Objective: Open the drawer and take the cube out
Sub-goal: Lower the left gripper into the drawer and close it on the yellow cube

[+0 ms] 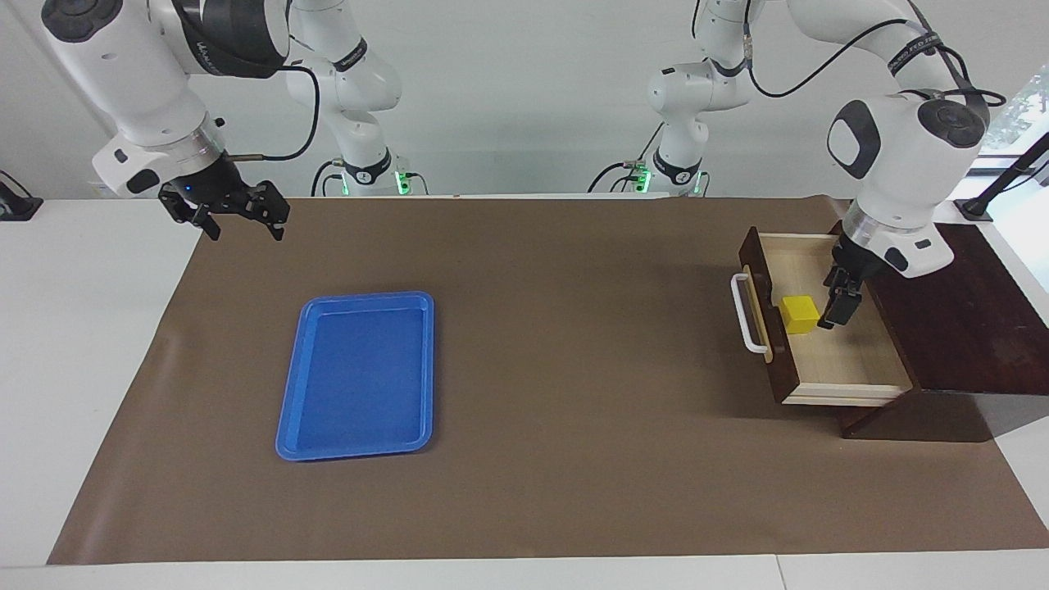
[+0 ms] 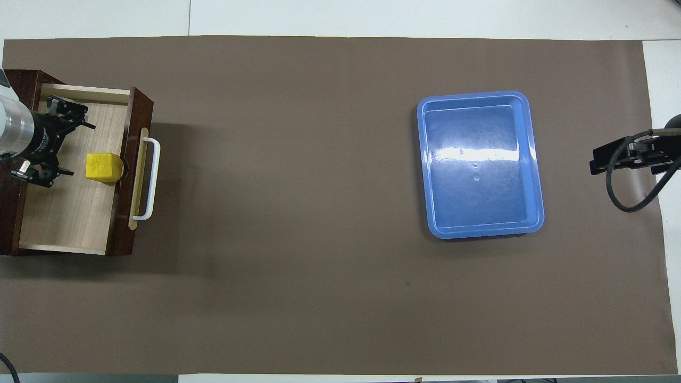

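Facing view: drawer (image 1: 828,352) already out, left gripper (image 1: 837,307) spread open just beside cube (image 1: 800,314) — next straddle and pinch it; right gripper (image 1: 238,215) waits, also open.

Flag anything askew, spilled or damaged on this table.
Nothing stands out. The drawer is pulled open with the cube inside, the left gripper beside it. The blue tray lies flat; the right gripper waits.
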